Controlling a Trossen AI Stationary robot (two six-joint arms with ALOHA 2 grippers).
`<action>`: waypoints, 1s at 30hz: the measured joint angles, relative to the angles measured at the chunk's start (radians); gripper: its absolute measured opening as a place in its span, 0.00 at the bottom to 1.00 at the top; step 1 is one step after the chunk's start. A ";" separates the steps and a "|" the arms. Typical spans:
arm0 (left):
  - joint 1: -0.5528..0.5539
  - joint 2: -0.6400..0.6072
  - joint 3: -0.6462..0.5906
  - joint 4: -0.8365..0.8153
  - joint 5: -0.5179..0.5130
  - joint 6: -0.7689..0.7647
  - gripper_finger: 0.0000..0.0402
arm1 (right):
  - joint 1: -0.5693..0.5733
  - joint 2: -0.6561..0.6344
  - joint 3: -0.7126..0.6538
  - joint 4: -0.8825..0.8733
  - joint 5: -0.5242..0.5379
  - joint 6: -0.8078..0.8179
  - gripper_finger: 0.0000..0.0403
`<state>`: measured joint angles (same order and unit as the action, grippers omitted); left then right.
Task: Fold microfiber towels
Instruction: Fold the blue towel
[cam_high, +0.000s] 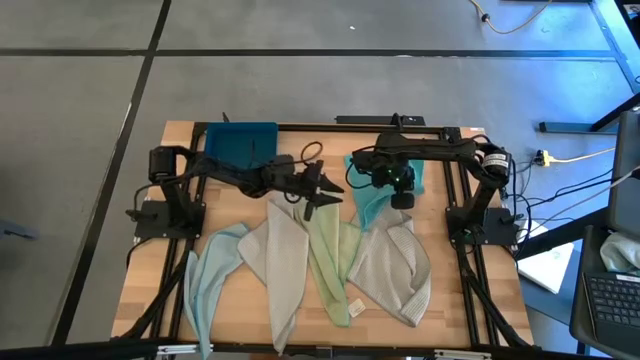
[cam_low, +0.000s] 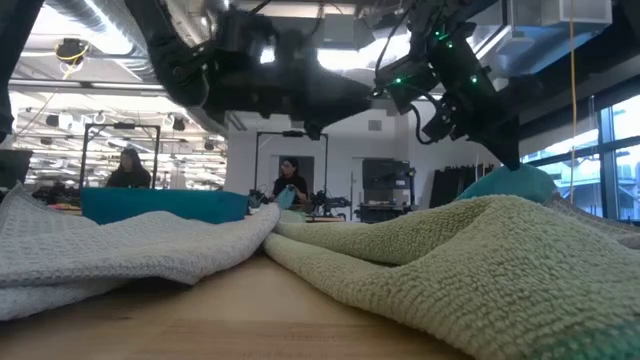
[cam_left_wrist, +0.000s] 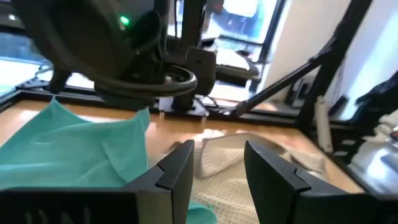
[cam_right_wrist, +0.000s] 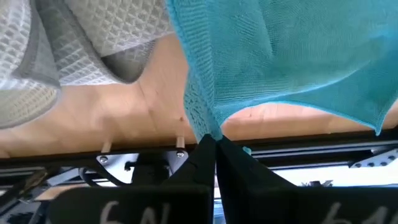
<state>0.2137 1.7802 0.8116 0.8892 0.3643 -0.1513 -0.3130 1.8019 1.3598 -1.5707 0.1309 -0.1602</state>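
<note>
The tabletop (cam_high: 470, 300) carries four cloths fanned toward its near edge, below both pincers: pale blue towel (cam_high: 210, 270), grey towel (cam_high: 280, 260), pale green towel (cam_high: 328, 262) and second grey towel (cam_high: 395, 265). The right pincer (cam_right_wrist: 214, 144) is closed on a corner of the teal towel (cam_right_wrist: 280, 56), which hangs from it above the wood. The thin pinch could slip, I judge, or the hanging cloth could drag across the grey one just beside it. The left pincer (cam_left_wrist: 217, 165) is parted and empty, close to its partner; a collision is possible. Bare wood lies around the teal cloth, with the blue tray (cam_high: 240, 140) behind the left pincer
</note>
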 joint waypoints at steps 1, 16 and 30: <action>-0.010 0.000 0.020 -0.038 -0.016 0.008 0.34 | 0.000 0.000 0.000 0.000 0.005 0.019 0.02; -0.065 0.000 0.069 -0.141 -0.089 0.075 0.36 | 0.040 -0.228 -0.001 0.000 0.072 0.202 0.02; -0.086 0.000 0.069 -0.160 0.041 0.070 0.37 | 0.147 -0.366 -0.095 0.000 -0.022 0.292 0.02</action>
<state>0.1276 1.7802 0.8810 0.7290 0.4056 -0.0818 -0.1662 1.4361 1.2645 -1.5707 0.1086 0.1321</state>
